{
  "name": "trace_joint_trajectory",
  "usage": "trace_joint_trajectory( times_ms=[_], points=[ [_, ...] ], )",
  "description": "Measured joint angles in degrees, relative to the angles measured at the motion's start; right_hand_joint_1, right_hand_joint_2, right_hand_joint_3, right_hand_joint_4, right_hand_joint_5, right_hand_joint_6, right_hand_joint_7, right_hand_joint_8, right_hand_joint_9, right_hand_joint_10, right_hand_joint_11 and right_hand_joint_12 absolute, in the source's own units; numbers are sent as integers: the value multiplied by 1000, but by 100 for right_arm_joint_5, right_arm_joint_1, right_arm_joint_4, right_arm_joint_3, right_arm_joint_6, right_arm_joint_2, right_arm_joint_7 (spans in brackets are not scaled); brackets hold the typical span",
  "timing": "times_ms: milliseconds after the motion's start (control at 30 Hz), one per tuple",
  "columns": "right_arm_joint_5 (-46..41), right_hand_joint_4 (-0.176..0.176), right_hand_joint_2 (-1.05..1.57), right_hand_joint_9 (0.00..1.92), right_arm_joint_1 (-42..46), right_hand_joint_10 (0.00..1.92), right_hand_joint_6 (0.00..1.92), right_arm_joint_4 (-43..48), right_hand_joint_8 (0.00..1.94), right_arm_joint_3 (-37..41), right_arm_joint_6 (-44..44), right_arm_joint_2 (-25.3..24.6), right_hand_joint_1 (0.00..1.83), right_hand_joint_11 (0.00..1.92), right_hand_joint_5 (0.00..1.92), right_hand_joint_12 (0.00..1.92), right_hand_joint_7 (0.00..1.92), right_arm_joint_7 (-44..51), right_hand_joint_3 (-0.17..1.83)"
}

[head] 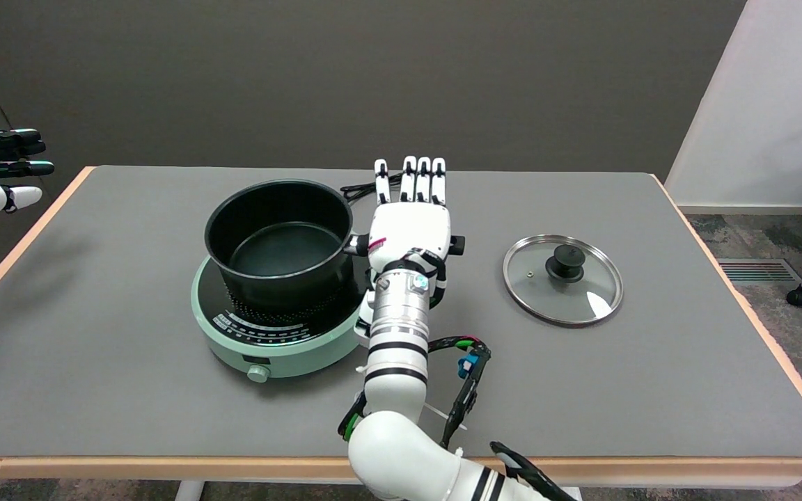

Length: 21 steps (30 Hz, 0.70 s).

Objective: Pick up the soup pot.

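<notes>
1. The black soup pot (pixel 279 243) stands uncovered on a mint-green induction cooker (pixel 279 334), left of the table's (pixel 651 390) centre
2. The right hand (pixel 409 223) lies flat just right of the pot, over its side handle, fingers (pixel 423 174) straight and close together, gripping nothing
3. A glass lid (pixel 562 280) lies on the table, farther right

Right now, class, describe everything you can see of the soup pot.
The soup pot is black, round and deep, seemingly metal with a dark matte coating. It is empty and lidless, standing upright on the green cooktop. Its right-side handle points toward the right hand, whose fingers are extended flat beside it; contact cannot be confirmed.
</notes>
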State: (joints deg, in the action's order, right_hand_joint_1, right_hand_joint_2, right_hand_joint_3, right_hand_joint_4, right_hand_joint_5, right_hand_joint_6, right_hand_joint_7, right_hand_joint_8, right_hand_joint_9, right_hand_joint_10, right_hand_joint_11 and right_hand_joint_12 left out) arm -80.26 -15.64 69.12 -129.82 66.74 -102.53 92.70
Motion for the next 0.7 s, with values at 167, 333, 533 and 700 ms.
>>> trace_joint_trajectory(
  times_ms=[167,333,533,700],
  points=[
    [0,176,-1037,15,-6,15,15,-14,15,-13,19,-8,1188,15,15,15,15,34,1275],
    [0,176,-1040,202,-20,202,202,-19,202,-23,33,-13,1177,202,202,202,202,107,1774],
    [0,176,-1047,439,-33,439,439,-19,439,-39,33,-13,1196,439,439,439,439,199,1833],
    [1,176,-1047,464,-39,464,464,-12,464,-51,26,-4,1201,464,464,464,464,252,1833]
  ],
)
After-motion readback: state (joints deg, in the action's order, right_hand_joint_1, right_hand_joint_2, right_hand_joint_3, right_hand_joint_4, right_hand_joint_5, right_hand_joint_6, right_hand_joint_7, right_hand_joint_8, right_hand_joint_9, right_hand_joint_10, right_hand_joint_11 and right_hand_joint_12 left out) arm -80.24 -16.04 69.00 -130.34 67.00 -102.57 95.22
